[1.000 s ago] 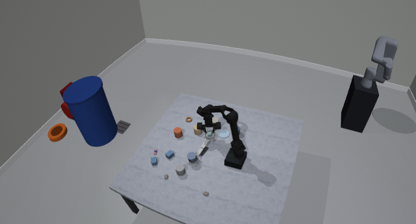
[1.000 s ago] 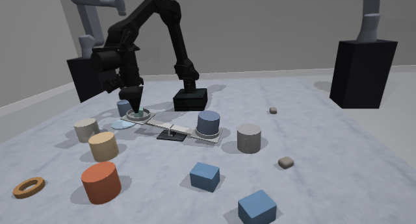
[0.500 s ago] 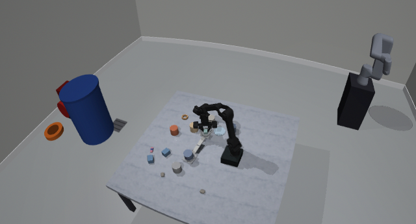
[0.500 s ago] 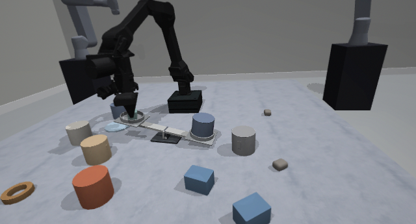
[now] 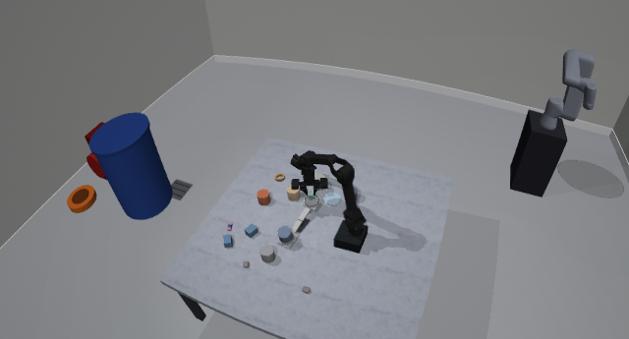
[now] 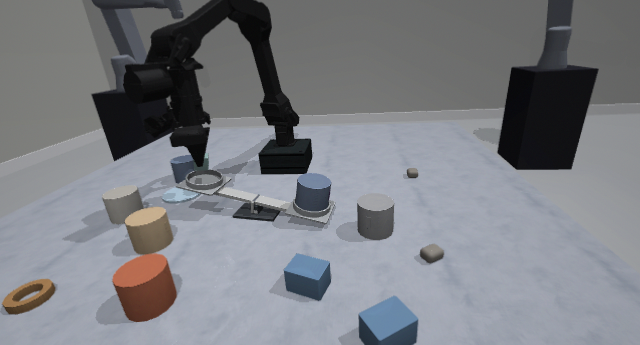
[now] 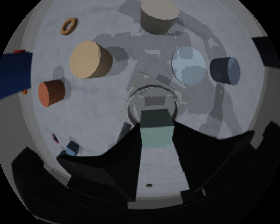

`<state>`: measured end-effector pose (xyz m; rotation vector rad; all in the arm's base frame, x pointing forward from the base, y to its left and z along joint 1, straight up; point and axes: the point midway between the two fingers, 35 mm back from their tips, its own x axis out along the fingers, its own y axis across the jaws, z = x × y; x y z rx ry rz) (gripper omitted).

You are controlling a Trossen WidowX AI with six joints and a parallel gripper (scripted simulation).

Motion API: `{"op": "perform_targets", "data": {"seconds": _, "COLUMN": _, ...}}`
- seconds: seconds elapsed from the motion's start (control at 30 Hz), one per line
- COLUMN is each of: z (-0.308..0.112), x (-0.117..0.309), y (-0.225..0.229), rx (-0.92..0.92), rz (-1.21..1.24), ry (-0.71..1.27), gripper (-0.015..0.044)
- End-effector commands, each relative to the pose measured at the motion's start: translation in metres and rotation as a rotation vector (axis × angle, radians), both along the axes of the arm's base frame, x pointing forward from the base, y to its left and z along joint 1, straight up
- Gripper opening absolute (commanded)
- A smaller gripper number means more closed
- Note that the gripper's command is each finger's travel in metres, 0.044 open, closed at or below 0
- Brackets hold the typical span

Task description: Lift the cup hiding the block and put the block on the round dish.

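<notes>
My gripper (image 5: 311,194) (image 6: 200,163) (image 7: 155,125) is shut on the pale green block (image 7: 157,136) and holds it just above the empty ring holder (image 6: 205,186) at the raised end of the balance (image 6: 235,194) (image 5: 301,220). One blue cup (image 5: 285,234) (image 6: 313,191) stands in the holder at the lowered end. The other blue cup (image 6: 182,169) (image 7: 226,70) stands on the table beyond the round dish (image 5: 332,199) (image 6: 179,195) (image 7: 189,67), beside it. The dish is pale blue and has nothing on it. In the exterior view a finger partly hides the block.
A tan cylinder (image 5: 293,194) (image 6: 150,230) (image 7: 85,60), an off-white cylinder (image 6: 123,204) (image 7: 159,16) and a red cylinder (image 5: 263,197) (image 6: 146,287) stand near the raised end. A grey cylinder (image 5: 267,254) (image 6: 375,216) stands by the lowered end. Two blue boxes, an orange ring and small stones lie around.
</notes>
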<state>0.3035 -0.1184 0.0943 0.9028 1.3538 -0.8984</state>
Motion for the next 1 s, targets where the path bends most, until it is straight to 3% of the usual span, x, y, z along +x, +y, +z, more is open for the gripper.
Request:
{"op": "perform_targets", "data": {"seconds": 0.0, "z": 0.023, "x": 0.000, "y": 0.000, "rx": 0.001, "rz": -0.003, "ry": -0.010, "gripper": 0.0000}}
{"op": "perform_targets", "data": {"seconds": 0.33, "z": 0.056, "x": -0.005, "y": 0.001, "rx": 0.000, "rz": -0.005, "ry": -0.008, "gripper": 0.0000}}
{"op": "perform_targets", "data": {"seconds": 0.83, "z": -0.035, "x": -0.064, "y": -0.109, "rx": -0.009, "rz": -0.005, "ry": -0.002, "gripper": 0.0000}}
{"op": "perform_targets", "data": {"seconds": 0.97, "z": -0.044, "x": -0.074, "y": -0.118, "rx": -0.010, "rz": -0.005, "ry": -0.001, "gripper": 0.0000}}
